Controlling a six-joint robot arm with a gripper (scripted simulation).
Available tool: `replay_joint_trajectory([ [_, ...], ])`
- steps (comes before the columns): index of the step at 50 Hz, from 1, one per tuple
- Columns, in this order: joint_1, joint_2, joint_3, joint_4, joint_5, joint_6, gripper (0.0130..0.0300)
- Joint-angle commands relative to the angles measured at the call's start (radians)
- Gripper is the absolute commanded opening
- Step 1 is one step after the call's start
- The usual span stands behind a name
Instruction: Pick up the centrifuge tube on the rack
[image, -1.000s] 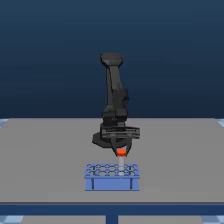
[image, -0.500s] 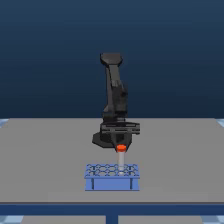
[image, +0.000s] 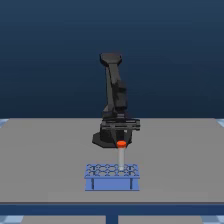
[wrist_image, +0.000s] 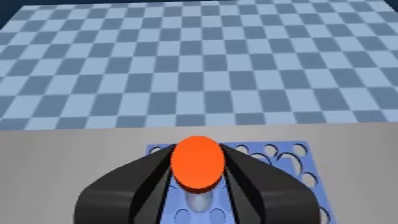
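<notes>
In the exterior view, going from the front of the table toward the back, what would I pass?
The light-blue rack → the centrifuge tube with its orange cap, held in the black claw → the robot arm, then bare grey table.

Orange-capped centrifuge tube (image: 121, 156) upright, partly above blue rack (image: 112, 176).

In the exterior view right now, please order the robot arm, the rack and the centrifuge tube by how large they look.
1. Robot arm, clearly the largest.
2. Rack, low and wide.
3. Centrifuge tube, thin, held in the gripper by its orange cap.
The arm stands farther back than the rack, yet looks bigger.
</notes>
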Motion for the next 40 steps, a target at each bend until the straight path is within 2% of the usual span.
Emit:
replay_joint_trajectory([
  [1, 0.000, -0.008, -0.008, 0.100, 0.009, -0.124, 0.0130],
  [23, 0.000, -0.032, -0.031, 0.417, 0.012, -0.444, 0.0130],
  [40, 0.000, -0.053, -0.054, 0.693, 0.001, -0.724, 0.0130],
])
